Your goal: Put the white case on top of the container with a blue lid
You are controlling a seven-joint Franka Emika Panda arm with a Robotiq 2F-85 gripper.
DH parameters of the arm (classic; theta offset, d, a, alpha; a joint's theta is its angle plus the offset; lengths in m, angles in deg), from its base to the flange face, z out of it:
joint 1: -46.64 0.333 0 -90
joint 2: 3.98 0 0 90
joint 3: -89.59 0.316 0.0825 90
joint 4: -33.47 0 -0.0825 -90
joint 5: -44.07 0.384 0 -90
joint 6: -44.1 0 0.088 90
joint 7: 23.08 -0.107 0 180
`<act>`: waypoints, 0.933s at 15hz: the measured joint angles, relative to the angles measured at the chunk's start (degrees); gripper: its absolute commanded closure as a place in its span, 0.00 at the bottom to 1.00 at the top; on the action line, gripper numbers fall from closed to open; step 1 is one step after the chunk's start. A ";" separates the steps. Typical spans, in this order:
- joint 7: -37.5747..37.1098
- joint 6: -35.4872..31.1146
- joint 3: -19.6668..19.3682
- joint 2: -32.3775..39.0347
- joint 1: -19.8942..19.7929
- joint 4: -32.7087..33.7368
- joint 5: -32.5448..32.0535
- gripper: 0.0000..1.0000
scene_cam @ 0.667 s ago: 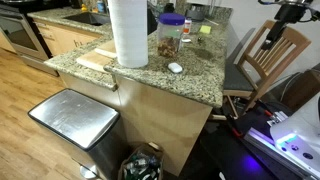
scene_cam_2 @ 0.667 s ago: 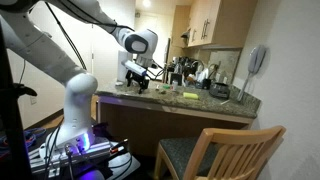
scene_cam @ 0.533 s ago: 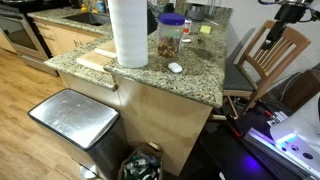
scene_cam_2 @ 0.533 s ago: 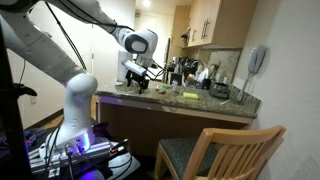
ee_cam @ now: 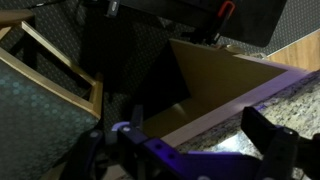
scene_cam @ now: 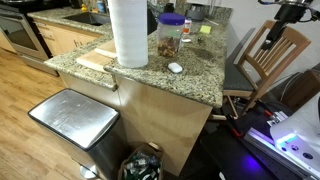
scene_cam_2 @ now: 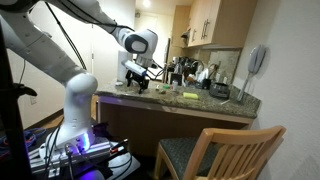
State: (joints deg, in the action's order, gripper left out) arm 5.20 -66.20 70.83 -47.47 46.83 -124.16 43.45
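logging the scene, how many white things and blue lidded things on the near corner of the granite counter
white: 2, the paper towel roll and the white case
blue lidded: 1, the container with a blue lid
total: 3

Tall white paper towel roll upright on speckled granite countertop, w/ pale wooden board flat just beside it at counter edge. Stainless steel step bin, lid shut, on wood-plank floor below counter. Slatted light wooden chair near counter end; also in foreground of an exterior view. Cream wall cabinets above counter.
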 measured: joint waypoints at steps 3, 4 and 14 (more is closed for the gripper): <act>-0.97 0.00 2.48 0.48 0.02 -0.38 -0.66 0.00; -1.94 -0.43 4.60 0.72 0.15 -0.97 -1.03 0.00; -18.08 -12.36 28.15 6.04 8.71 -2.01 -10.28 0.00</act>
State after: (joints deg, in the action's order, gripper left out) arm -12.88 -78.56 98.98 -41.43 55.54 -126.17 33.17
